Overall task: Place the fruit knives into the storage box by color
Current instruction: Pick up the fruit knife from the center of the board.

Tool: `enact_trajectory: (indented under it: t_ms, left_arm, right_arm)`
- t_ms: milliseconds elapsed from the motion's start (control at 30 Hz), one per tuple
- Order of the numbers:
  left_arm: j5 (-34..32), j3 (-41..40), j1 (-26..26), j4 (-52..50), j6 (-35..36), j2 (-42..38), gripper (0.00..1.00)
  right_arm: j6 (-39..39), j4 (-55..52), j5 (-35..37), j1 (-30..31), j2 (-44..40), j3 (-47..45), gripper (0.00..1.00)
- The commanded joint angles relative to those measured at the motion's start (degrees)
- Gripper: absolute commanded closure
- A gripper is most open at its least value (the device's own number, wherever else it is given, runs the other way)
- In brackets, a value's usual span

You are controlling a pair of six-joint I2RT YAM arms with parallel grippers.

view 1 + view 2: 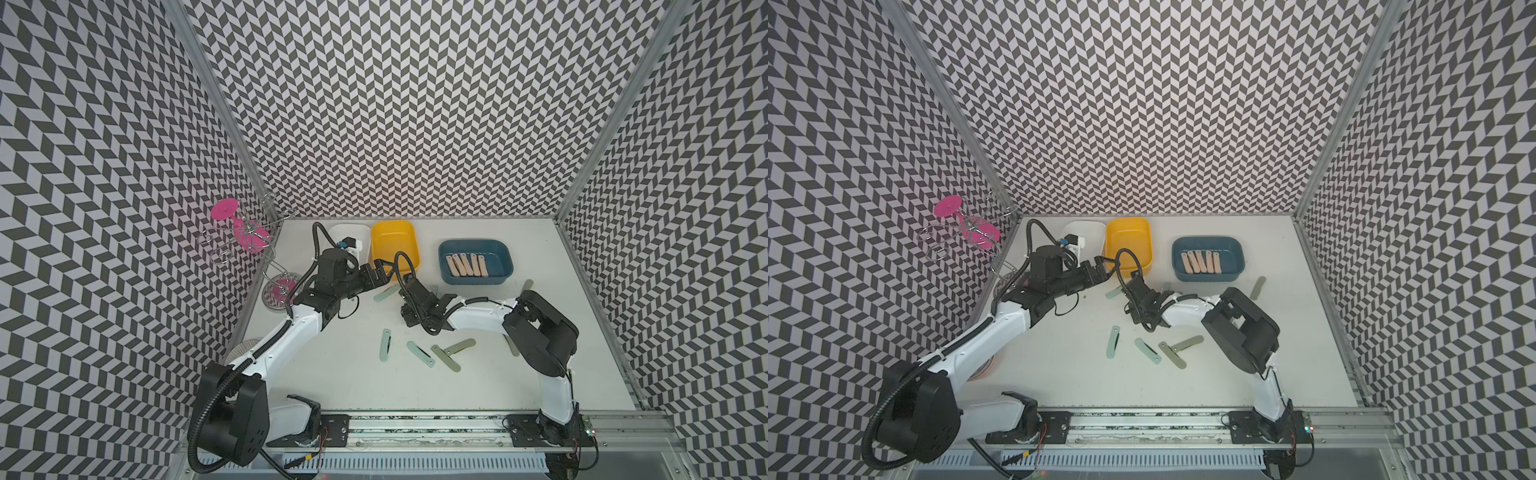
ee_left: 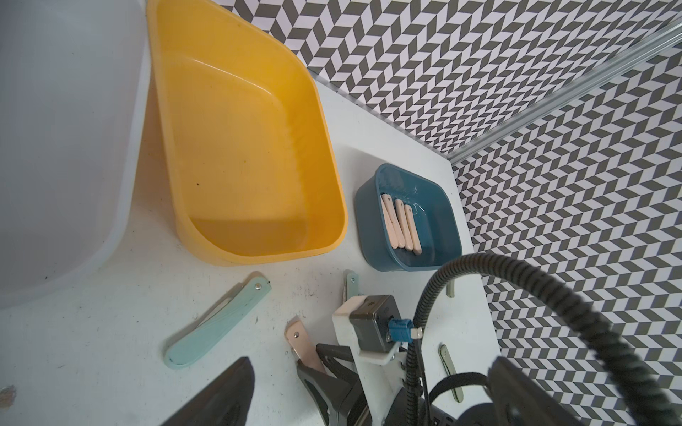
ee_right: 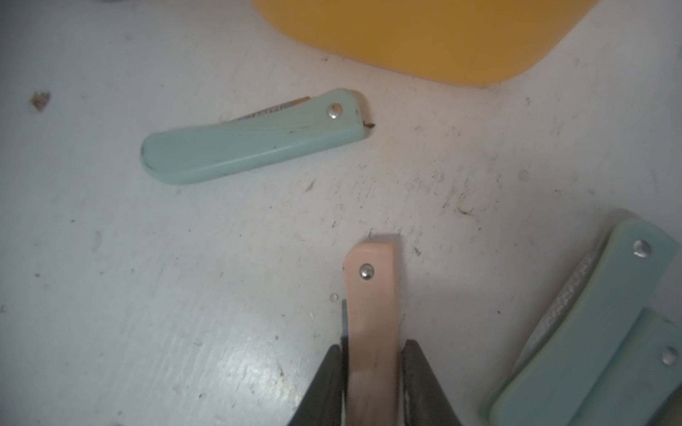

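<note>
- The yellow box point(image 1: 392, 245) stands at the back of the bench point(image 1: 332, 382) and is empty.
- A white box point(image 1: 347, 232) stands just beside the yellow box on one side. A blue box point(image 1: 496, 257) stands apart from it on the other side.
- In the blue box five peach knives point(image 1: 466, 264) lie side by side.
- A wire rack point(image 1: 245, 245) with a pink glass point(image 1: 225, 210) is beyond the white box, well apart from the yellow box.
- The left end effector point(image 1: 380, 269) hangs at the near corner of the yellow box, on the white-box side. Its fingers are spread and hold nothing.
- One mint knife point(image 3: 254, 140) lies flat and free on the bench, just in front of the yellow box.
- The right end effector point(image 3: 372, 354) is also in front of the yellow box, a little farther from it than this mint knife. Its jaws pinch a peach knife point(image 3: 371, 295), whose free end points toward the yellow box.
- I cannot tell if this knife touches the bench.
- A mint pair point(image 3: 590, 332), one over the other, lies near the held knife on the blue-box side.
- Farther from the yellow box, toward the arm bases, lie loose mint knives point(image 1: 385, 345) and crossed grey-green knives point(image 1: 445, 358).
- One grey-green knife point(image 1: 527, 286) lies well apart from the yellow box, past the blue box.
</note>
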Motion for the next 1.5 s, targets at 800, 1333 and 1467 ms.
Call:
enact_trajectory:
  t_ms: [800, 1333, 1467]
  left_arm:
    - [-1.06, 3.38, -1.21, 1.21, -0.37, 1.25, 0.00]
    - [-1.00, 7.13, -3.92, 1.28, 0.31, 4.52, 0.00]
    - [-0.91, 10.67, -6.31, 1.39, 0.90, 7.75, 0.00]
  right_arm:
    - [1.71, 0.35, -1.74, -2.04, -12.48, -3.91, 0.83]
    - [1.23, 0.48, -4.70, -12.63, -22.97, -5.28, 0.83]
    - [-0.21, 0.39, -5.92, -18.74, -25.60, -5.38, 0.83]
